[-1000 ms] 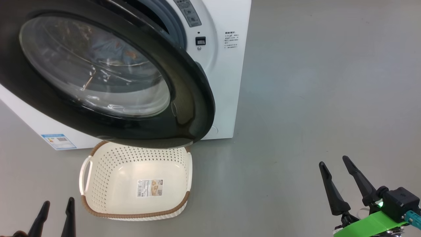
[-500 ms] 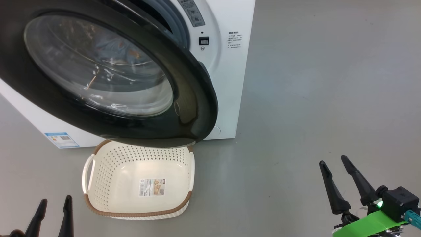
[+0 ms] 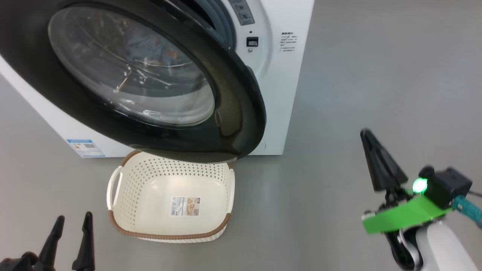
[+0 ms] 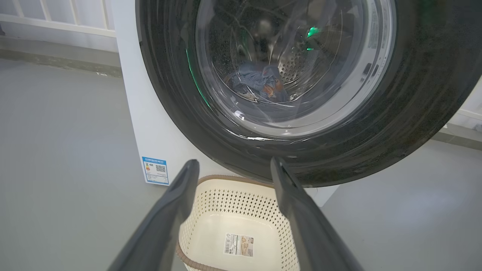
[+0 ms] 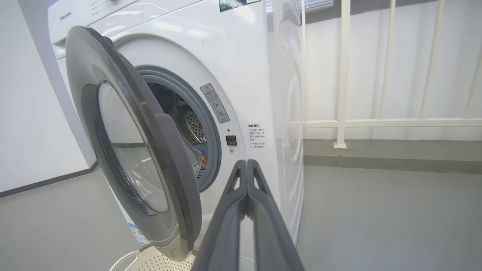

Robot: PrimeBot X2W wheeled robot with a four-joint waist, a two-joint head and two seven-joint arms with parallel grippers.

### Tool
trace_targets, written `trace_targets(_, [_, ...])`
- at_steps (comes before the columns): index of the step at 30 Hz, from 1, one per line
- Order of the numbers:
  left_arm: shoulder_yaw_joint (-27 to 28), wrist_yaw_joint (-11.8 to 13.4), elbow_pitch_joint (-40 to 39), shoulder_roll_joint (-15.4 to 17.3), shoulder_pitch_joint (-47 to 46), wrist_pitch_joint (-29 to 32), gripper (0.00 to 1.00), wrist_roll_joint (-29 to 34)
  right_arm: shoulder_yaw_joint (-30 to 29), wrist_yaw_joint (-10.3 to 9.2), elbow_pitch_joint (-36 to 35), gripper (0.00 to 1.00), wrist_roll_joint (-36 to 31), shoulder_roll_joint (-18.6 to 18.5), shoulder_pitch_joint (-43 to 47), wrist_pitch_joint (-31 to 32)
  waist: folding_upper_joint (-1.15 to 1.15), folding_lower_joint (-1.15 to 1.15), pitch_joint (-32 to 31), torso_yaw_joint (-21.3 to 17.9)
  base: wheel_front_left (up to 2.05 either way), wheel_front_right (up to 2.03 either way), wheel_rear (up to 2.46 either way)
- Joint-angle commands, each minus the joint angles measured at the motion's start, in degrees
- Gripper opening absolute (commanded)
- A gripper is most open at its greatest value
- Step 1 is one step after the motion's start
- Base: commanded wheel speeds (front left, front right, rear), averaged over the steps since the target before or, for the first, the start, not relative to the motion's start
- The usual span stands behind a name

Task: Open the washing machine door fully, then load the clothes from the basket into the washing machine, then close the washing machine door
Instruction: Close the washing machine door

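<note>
Seeing my right tool [image 3: 367, 137] just snap shut, empty; left tool [image 3: 73, 219] gapes empty. Clothes [image 4: 260, 81] are in: I'd push the door [image 3: 241, 124], leftward, further open.

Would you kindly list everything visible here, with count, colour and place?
washing machine: one, white, on the grey floor.
washing machine door: one, black ring, ajar above the basket.
clothes: one bundle, light blue, inside the machine.
basket: one, cream-white, brown rim, on the floor below the door.
label sticker: one, blue, machine's lower front.
railing: one, white, beside the machine.
left gripper: one, dark, lower left, open.
right gripper: one, dark, lower right, shut.
</note>
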Motion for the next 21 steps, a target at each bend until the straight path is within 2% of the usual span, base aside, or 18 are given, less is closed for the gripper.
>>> trace_targets(1, [1.8,-0.2,-1.3,1.2,-2.6,-0.7,1.0,-0.1,1.7,0.09,-1.7,0.0,0.5,0.4,-3.5,-0.3,0.0,0.0,0.4,0.8,0.0,0.0,0.0])
trace_targets(10, [1.0,-0.2,-1.3,0.3,-4.3,-0.7,1.0,-0.4,8.4,0.09,-2.7,0.0,0.6,2.0,-13.3,-0.3,0.0,0.0,0.6,4.7,0.0,0.0,0.0])
trace_targets(21, [0.3,-0.2,-1.4,0.3,-5.2,-0.7,1.0,-1.3,16.9,0.09,1.9,0.0,2.1,2.2,-16.7,-0.3,0.0,0.0,2.3,7.7,0.0,0.0,0.0])
